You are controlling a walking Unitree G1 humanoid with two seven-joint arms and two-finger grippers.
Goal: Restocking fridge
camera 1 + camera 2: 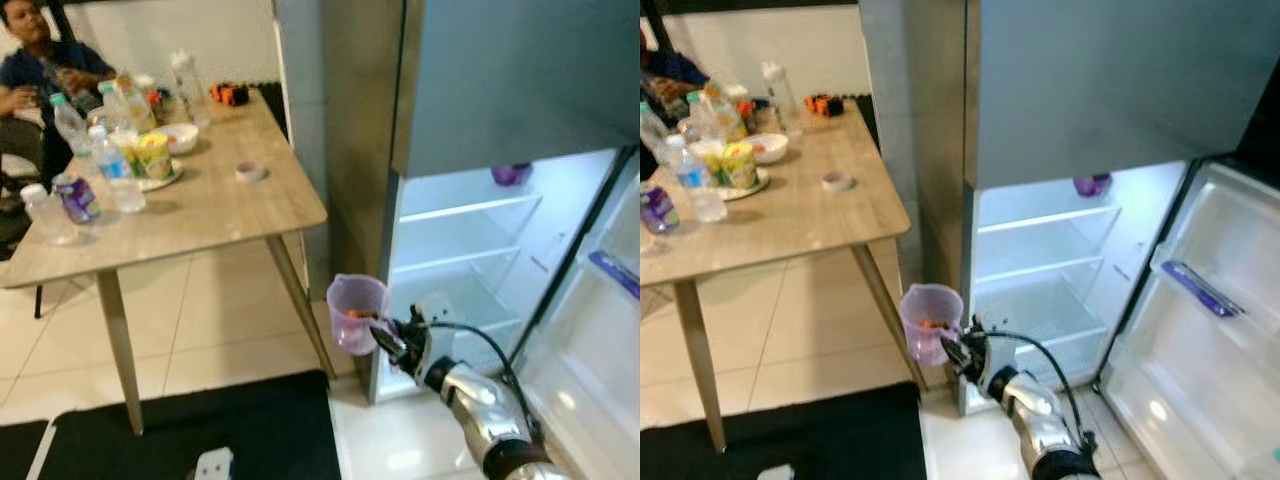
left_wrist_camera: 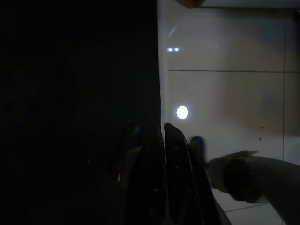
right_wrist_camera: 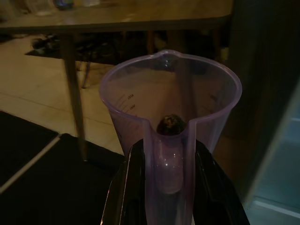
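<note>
Two head views match. Left eye: right gripper [image 1: 385, 335] sits lower centre of the frame, fingers clamped on the handle of a translucent purple measuring jug [image 1: 357, 312], held upright with something orange inside. Jug is just outside the open fridge [image 1: 470, 260], at its lower left corner. Fridge interior is lit, clear shelves visible, a small purple item [image 1: 511, 174] on the top shelf at upper right. Wooden table [image 1: 215, 205] fills the upper left, carrying water bottles [image 1: 112, 165], a bowl [image 1: 180, 137] and a small roll of tape. A person [image 1: 40, 62] sits behind it in the top left corner. Black mat [image 1: 190, 425] along the bottom left.

Right eye: same layout; the fridge door [image 1: 1210, 330] swings open on the right, with a purple packet [image 1: 1200, 288] in a door shelf.

Left wrist: mostly dark. Left gripper [image 2: 164, 183] at bottom centre, fingers pressed together, nothing held, over pale tiled floor [image 2: 225, 93].

Right wrist: jug centre frame, handle between the two black fingers [image 3: 126, 187]; a dark round item sits inside the jug. Table leg and mat behind it.
</note>
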